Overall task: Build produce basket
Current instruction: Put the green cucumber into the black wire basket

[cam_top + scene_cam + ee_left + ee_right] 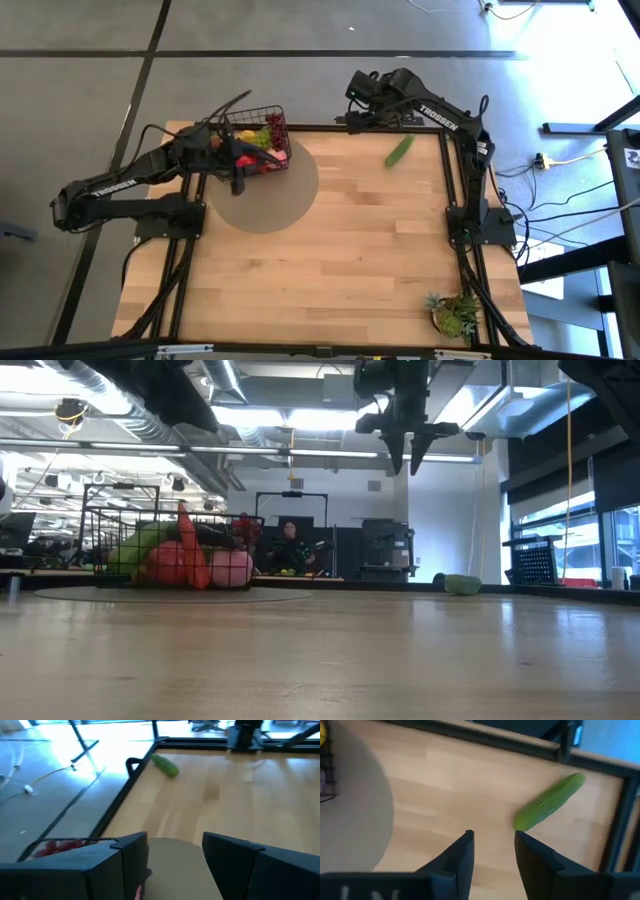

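- The left gripper [238, 180] is held over the near edge of the basket [262, 140], with its fingers [131, 865] spread apart and nothing seen between them.
- The basket is seen directly beyond and beside the left gripper, resting on a round grey mat [268, 190] at the far left of the table [340, 260].
- The basket is filled with produce [185, 560]: red, yellow, green and pink pieces are seen through the wire mesh, with dark red grapes [275, 127] at its far corner.
- The right gripper [407, 455] is held high above the far edge of the table, its fingers [462, 857] parted and empty.
- A green cucumber [549, 801] is seen lying flat on the bare wood just ahead of the right gripper, apart from its fingertips and close to the black table frame [615, 815].
- The cucumber lies well apart from the basket, and from the left gripper it is seen far across the table.
- A spiky potted plant [455, 314] stands at the near right corner, well away from both grippers.
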Available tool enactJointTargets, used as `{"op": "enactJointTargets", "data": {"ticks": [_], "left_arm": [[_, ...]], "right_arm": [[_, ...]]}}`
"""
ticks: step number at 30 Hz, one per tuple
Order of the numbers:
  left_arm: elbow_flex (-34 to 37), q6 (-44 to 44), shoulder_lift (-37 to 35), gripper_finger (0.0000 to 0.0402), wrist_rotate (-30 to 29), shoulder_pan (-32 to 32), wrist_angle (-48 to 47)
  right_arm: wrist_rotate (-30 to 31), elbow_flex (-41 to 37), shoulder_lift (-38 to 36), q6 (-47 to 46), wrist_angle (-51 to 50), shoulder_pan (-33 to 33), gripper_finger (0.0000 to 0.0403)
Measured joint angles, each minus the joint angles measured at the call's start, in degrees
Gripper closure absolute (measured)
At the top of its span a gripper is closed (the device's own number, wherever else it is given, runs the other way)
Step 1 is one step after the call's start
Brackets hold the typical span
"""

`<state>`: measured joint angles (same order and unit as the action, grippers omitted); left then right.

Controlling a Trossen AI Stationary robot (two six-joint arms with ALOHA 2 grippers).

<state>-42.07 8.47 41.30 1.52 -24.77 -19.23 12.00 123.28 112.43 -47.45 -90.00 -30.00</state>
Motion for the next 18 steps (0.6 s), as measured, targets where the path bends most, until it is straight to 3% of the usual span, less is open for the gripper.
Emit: {"op": "enactJointTargets", "data": {"ticks": [6,11,18], "left_arm": [[-0.02,0.9,-0.07,0.0221,6.29,0.01,-0.28],[-0.02,0.86,-0.07,0.0221,5.57,0.04,-0.43],[-0.02,0.83,-0.07,0.0221,4.89,0.01,-0.45]], "right_arm": [[1.36,0.0,-0.01,-2.89,0.0,0.0,0.027],[5.22,0.0,-0.01,-4.96,0.0,0.0,0.0269],[6.06,0.0,-0.02,-9.52,-0.01,0.3,0.0269]]}}
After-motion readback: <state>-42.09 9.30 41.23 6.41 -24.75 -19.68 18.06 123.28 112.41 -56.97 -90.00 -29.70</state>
